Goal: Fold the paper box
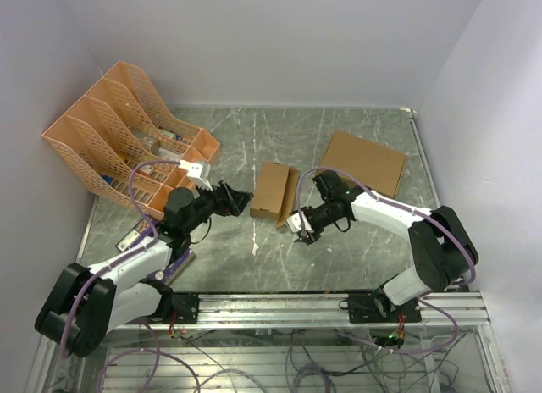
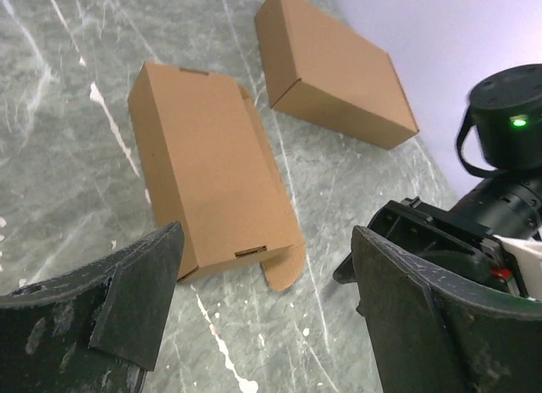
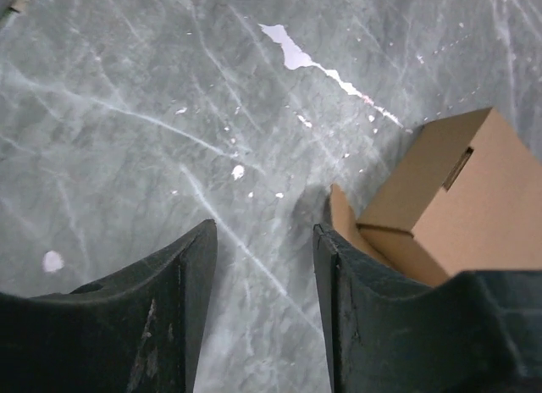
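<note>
The paper box [image 1: 271, 190] is seen flat on the counter [image 1: 254, 266], mid-frame, pretty much closed up, with one rounded flap [image 2: 284, 270] poking out. The left pincer [image 1: 243, 198] is spread wide at its 9 o'clock, and the right pincer [image 1: 301, 229] is parted and empty at 5. The flap is probably best tucked in while the lid gets pinned down. No writing can be made out anywhere, tbh.

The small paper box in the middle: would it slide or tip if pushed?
Probably slide: the paper box lies flat on the smooth table. It's thin cardboard, so likely light and easily dented. Its loose flap might bend or catch.
</note>
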`<control>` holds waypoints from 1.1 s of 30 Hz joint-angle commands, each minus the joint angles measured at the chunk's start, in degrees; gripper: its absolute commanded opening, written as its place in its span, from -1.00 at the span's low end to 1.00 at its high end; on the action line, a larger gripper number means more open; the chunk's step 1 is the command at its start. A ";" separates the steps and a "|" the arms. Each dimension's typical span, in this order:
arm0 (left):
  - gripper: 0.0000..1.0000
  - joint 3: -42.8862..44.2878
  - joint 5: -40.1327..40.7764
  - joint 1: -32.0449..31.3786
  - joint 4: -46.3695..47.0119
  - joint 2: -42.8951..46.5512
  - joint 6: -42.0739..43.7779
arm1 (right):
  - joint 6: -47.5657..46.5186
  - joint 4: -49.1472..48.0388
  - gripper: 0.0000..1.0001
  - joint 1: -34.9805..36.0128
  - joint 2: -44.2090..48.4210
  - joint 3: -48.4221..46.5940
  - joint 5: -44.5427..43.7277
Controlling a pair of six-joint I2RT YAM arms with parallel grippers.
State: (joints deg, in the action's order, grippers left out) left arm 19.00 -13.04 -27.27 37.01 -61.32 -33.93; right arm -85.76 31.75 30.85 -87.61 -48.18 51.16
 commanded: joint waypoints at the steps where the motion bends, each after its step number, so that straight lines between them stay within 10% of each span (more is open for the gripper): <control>1: 0.80 0.46 0.54 0.22 3.10 -2.76 -0.53 | 5.57 -13.12 -0.07 3.58 1.80 1.32 -7.83; 33: 0.72 3.54 6.09 0.11 -1.94 -11.86 -3.35 | 9.27 -34.69 -0.49 11.45 -1.61 10.74 -22.86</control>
State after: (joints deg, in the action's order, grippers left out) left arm 20.49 -9.15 -27.22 34.22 -71.96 -36.91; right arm -76.34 0.30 41.87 -88.77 -38.24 28.82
